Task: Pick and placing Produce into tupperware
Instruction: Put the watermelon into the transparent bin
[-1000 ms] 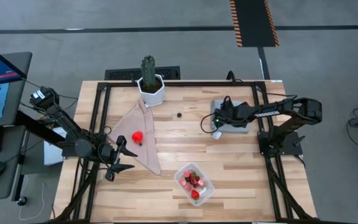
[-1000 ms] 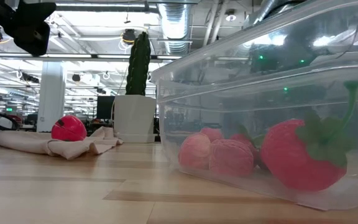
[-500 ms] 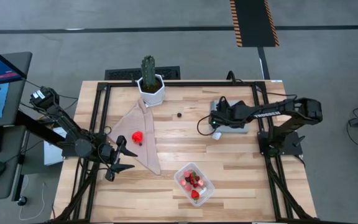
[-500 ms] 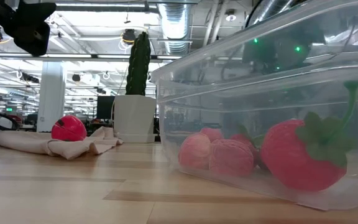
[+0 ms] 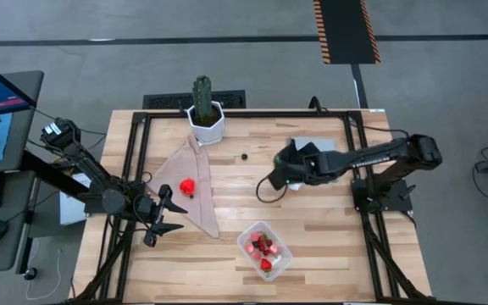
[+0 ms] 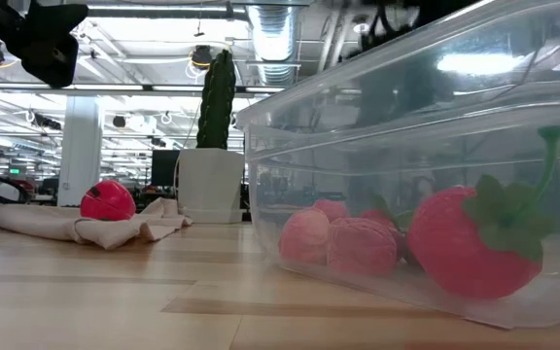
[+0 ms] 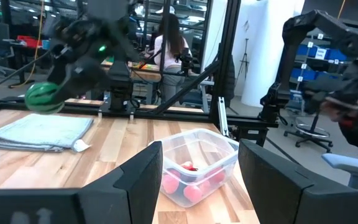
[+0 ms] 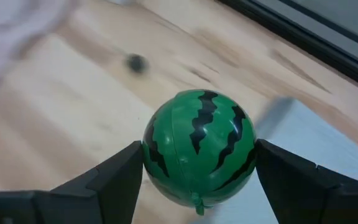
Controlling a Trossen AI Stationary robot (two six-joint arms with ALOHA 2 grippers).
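Observation:
My right gripper (image 5: 270, 180) is shut on the green striped ball (image 8: 197, 146), above the table's middle, between the grey mat (image 5: 305, 142) and the beige cloth (image 5: 195, 199). The ball also shows in the left wrist view (image 7: 42, 96). The clear tupperware (image 5: 264, 250) stands near the front edge with several red strawberry pieces (image 6: 474, 243) in it. A red tomato (image 5: 187, 185) lies on the cloth, and a dark berry (image 5: 244, 156) lies on the bare wood. My left gripper (image 5: 164, 217) waits open and empty at the left. My right gripper pinches the green ball by its two opposite sides (image 8: 151, 155) between its two fingers (image 8: 107, 183). The fingers come slanting down from the table's right side. The ball is lifted clear of the table, with the wood and the mat's corner showing below it.
A tall green cactus in a white pot (image 5: 204, 114) stands at the far edge. A black frame (image 5: 134, 169) runs along the table's sides. Bare wood lies between the right gripper and the tupperware. A person (image 7: 169, 43) stands in the room behind.
My right gripper has moved from over the grey mat toward the table's left edge and a little toward the near edge, and the arm has stretched out. The left arm, the tupperware and the tomato have kept still.

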